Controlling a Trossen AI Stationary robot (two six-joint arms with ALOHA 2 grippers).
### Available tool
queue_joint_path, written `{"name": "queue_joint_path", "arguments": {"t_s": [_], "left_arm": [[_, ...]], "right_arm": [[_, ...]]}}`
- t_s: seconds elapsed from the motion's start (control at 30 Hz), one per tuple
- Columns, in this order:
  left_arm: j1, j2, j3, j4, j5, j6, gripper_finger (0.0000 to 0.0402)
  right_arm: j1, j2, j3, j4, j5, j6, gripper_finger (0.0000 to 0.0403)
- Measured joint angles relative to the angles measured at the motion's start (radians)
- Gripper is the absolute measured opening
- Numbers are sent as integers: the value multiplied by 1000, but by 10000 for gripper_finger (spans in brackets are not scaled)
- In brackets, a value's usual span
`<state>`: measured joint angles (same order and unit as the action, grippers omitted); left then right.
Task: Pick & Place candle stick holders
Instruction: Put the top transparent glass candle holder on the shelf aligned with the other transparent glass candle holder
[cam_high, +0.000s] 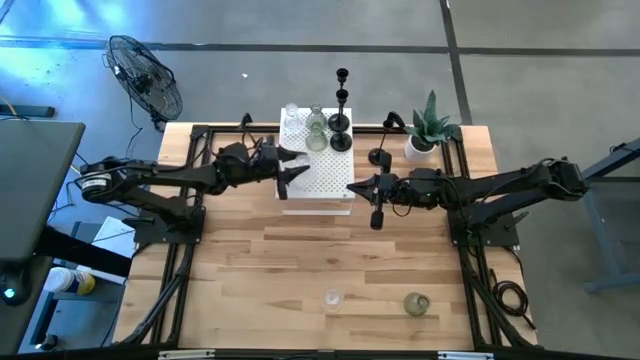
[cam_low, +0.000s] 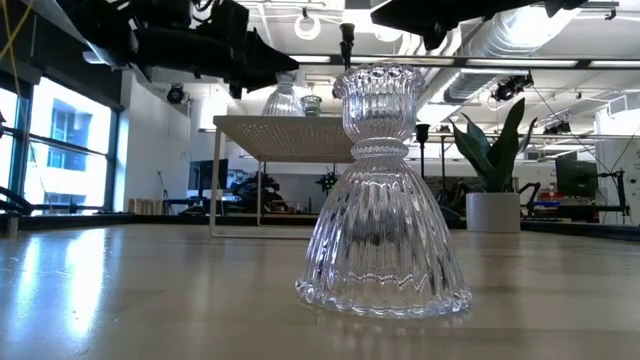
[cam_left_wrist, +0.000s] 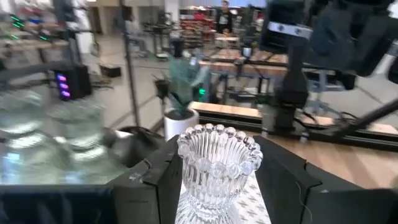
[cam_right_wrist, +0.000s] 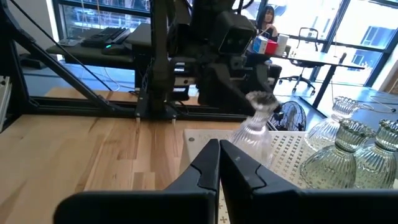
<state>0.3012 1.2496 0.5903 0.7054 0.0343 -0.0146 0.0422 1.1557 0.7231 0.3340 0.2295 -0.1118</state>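
Observation:
A clear glass candle stick holder (cam_left_wrist: 217, 165) with a beaded rim stands between the fingers of my left gripper (cam_left_wrist: 219, 186), over the white perforated box (cam_high: 322, 178); my left gripper (cam_high: 302, 166) is shut on it. More glass holders (cam_high: 316, 130) and black stemmed holders (cam_high: 340, 122) stand on the box's far part. One black holder (cam_high: 379, 157) stands on the table by its round base. My right gripper (cam_high: 352, 187) hovers shut and empty at the box's right edge. A clear holder (cam_high: 332, 297) and a greenish one (cam_high: 416, 303) stand near the front edge. My left gripper pinches the clear glass holder's ribbed cup (cam_left_wrist: 186, 163) between its two fingers, just under the beaded rim. The fingers come level from the table's left side. The holder's foot is below the picture's edge, and I cannot tell whether it rests on the box.
A green spiky plant in a white pot (cam_high: 430, 132) stands at the far right of the table. A fan (cam_high: 145, 78) is on the floor beyond the far left corner. Bare wood lies between the box and the two front holders.

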Motion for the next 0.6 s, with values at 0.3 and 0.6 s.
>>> {"name": "queue_joint_path", "arguments": {"t_s": [0.3,0.6], "left_arm": [[79,-55,0,-15,-66,40,169],[244,-35,0,11,75,-50,170]], "right_arm": [[0,0,0,0,0,0,2],[0,0,0,0,0,0,1]]}}
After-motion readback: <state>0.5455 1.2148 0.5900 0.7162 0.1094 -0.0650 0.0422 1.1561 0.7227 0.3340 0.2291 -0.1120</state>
